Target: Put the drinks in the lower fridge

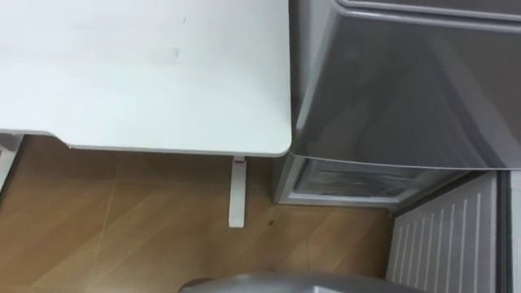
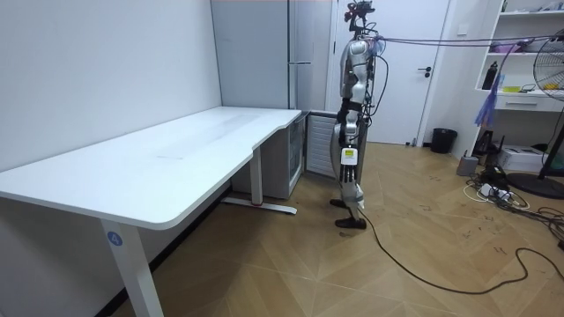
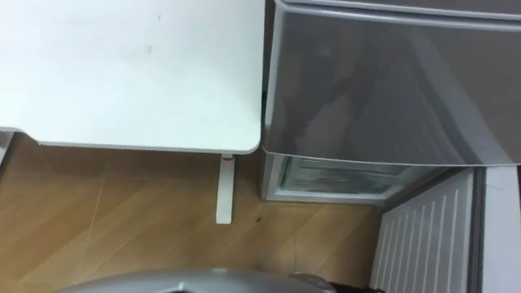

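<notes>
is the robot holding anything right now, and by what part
No, both hands are open and empty. In the room view the left hand hangs at the robot's side by the fridge.

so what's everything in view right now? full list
fridge: 1, grey, right of the desk
lower fridge door: 1, white ribbed inside, swung open, lower right in the eye views
desk: 1, white, its corner next to the fridge
floor: wood, brown
room door: 1, white, shut, behind the robot
bin: 1, black, on the floor by the room door
shelf: 1, white, the room view's right
fan: 1, standing, the room view's right edge
robot: stands upright at the fridge, by the open lower door
</notes>
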Motion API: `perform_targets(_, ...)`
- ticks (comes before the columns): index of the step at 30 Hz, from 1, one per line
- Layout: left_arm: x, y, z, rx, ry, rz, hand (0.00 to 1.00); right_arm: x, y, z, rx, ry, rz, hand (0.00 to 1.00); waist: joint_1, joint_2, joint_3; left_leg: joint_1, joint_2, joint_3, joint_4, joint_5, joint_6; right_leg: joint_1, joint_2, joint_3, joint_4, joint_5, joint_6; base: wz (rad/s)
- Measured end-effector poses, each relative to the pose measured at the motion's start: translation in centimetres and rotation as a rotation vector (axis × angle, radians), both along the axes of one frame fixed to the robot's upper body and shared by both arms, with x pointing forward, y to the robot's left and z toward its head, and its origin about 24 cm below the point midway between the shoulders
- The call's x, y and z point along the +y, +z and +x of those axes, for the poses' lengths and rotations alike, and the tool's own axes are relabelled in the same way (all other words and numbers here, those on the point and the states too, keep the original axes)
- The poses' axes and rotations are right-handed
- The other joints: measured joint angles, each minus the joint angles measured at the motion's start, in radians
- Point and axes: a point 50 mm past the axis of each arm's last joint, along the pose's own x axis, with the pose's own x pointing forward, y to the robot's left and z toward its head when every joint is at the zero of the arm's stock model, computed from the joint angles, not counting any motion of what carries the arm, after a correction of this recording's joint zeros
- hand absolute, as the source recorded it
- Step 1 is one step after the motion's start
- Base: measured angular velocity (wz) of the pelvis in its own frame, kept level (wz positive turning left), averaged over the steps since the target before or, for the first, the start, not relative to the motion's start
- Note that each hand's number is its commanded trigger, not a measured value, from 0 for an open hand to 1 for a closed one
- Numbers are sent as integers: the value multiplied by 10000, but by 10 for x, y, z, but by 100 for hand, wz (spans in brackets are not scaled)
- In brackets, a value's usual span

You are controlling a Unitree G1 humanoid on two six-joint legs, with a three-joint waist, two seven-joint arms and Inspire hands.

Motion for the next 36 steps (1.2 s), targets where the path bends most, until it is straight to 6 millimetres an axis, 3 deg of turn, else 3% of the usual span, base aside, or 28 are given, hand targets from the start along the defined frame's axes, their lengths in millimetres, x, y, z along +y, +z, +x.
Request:
perform_targets(17,0,2,39,-1097,-992,142,0,0,2,27,-252,2846,-977,0,-49,-14,-16,-9,69,191,13,0,2,-153,172,326,21,143,-103,-4)
perform_targets(25,1,3,28,-692,-1315,369,0,1,2,29,-233,3152,-979,0,-79,-58,-46,53,61,359,0,0,1,-143,195,536,5,176,-66,-8)
perform_targets(33,3,3,34,-709,-1762,456,0,1,2,31,-359,3244,-1097,0,-86,-162,-30,21,47,394,-10,0,1,-219,208,678,-6,179,-59,-3)
perform_targets(36,4,4,38,-762,-1997,439,0,0,4,41,-668,3613,-1477,0,-141,-177,-38,-33,46,364,-16,0,1,-318,224,753,-1,226,-61,-8)
